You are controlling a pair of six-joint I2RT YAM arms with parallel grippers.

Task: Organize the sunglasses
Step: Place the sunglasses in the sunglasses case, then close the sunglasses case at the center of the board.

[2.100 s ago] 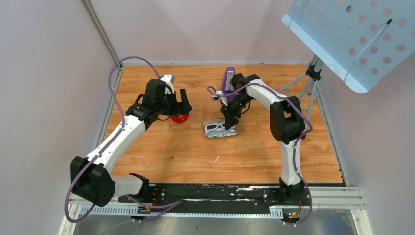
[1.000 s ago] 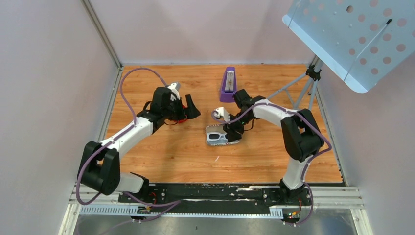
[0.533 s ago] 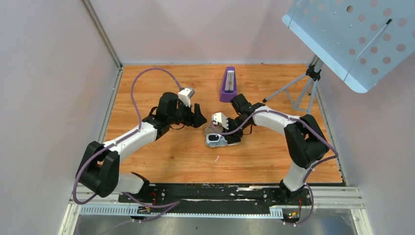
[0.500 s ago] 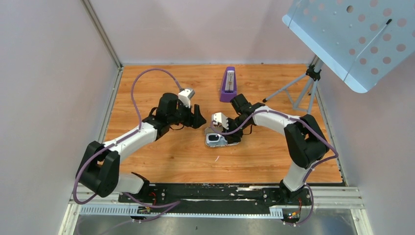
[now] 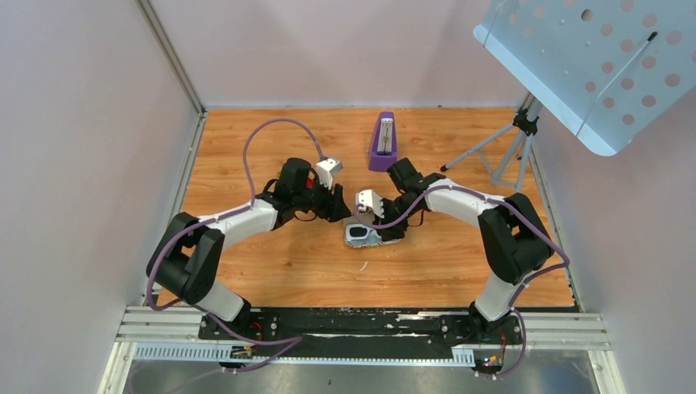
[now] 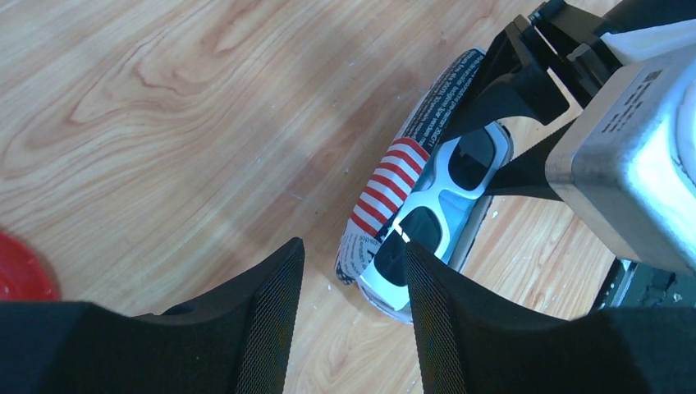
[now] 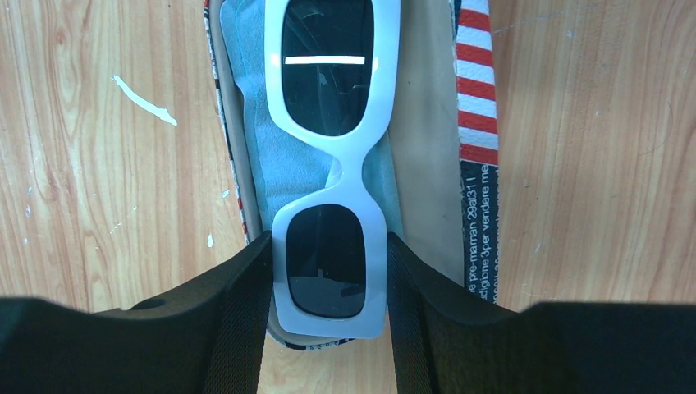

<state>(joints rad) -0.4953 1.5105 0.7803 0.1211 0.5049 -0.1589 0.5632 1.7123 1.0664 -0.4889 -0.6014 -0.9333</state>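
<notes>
The white-framed sunglasses (image 7: pixel 341 176) with dark lenses lie face up in the open stars-and-stripes case (image 7: pixel 474 123), on a light blue cloth (image 7: pixel 287 164). My right gripper (image 7: pixel 328 238) straddles the near lens, and both fingers touch the frame's edges. In the top view the sunglasses (image 5: pixel 361 235) and case (image 5: pixel 384 239) sit mid-table, with my right gripper (image 5: pixel 379 222) low over them. My left gripper (image 6: pixel 351 246) is open and empty, just off the case's left end (image 6: pixel 394 180). The sunglasses also show in the left wrist view (image 6: pixel 435 201). The left gripper also shows in the top view (image 5: pixel 338 205).
A purple metronome (image 5: pixel 382 141) stands behind the case. A music stand's tripod (image 5: pixel 509 144) and perforated tray (image 5: pixel 591 57) are at the back right. A red object (image 6: pixel 16 271) lies left of my left gripper. A white scrap (image 5: pixel 362 265) lies in front of the case.
My left arm has swung right, away from the red object, up to the case's left end. My right arm has dipped slightly, still low over the case and sunglasses.
</notes>
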